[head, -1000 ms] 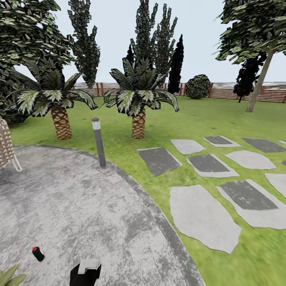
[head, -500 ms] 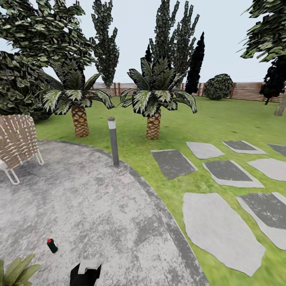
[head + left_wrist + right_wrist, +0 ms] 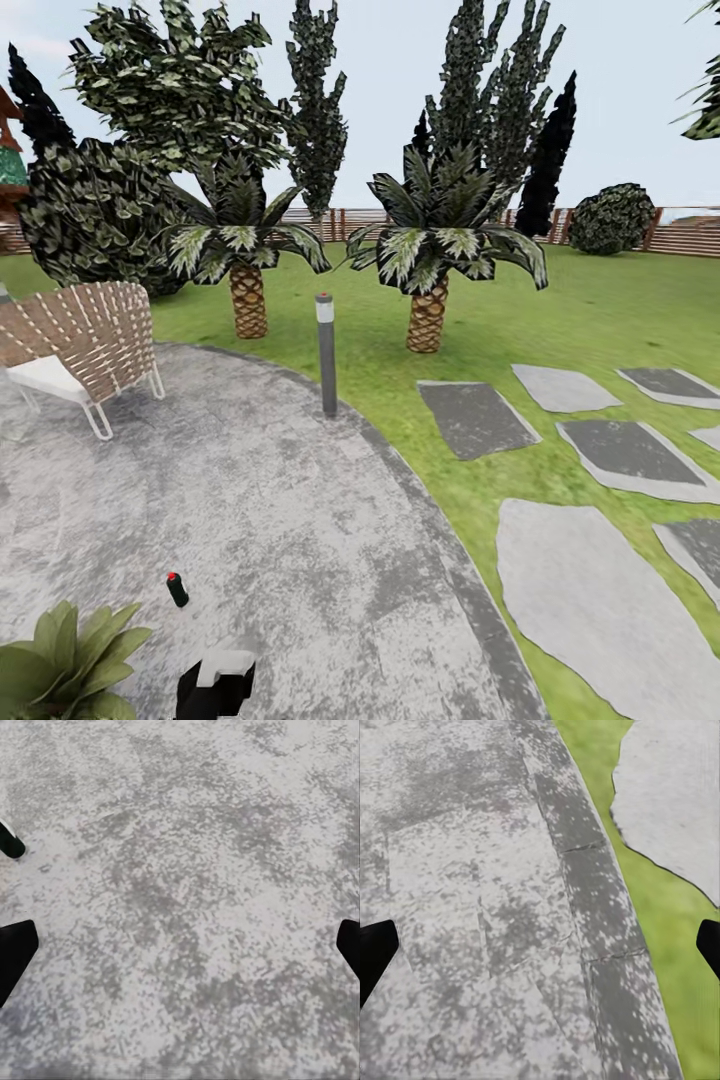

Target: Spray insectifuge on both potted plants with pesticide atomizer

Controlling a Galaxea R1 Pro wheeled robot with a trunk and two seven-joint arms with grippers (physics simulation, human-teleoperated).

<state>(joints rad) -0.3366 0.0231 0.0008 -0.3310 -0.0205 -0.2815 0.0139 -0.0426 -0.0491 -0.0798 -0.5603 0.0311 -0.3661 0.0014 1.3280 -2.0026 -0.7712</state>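
The pesticide atomizer (image 3: 177, 589), a tiny dark bottle with a red tip, stands on the grey paved circle (image 3: 300, 520) of the garden, low and left in the head view. Just beyond it toward the corner spreads one potted plant (image 3: 62, 668), a low rosette of pointed green leaves; I see no whitish specks on it. My left gripper (image 3: 180, 949) hangs open over bare paving, its dark fingertips (image 3: 15, 952) wide apart. A small dark shape (image 3: 9, 841) cut by that picture's edge may be the atomizer. My right gripper (image 3: 540, 949) is open above the circle's rim and grass.
A woven chair (image 3: 85, 345) stands at the circle's left. A grey lamp post (image 3: 326, 355) rises at its far rim, two palms (image 3: 430, 260) behind it. Stepping stones (image 3: 590, 590) cross the lawn on the right. A fence (image 3: 690, 232) closes the back.
The camera has turned left, so the whole scene has slid right. The chair and more of the potted plant have come into view. The atomizer itself stays where it stood.
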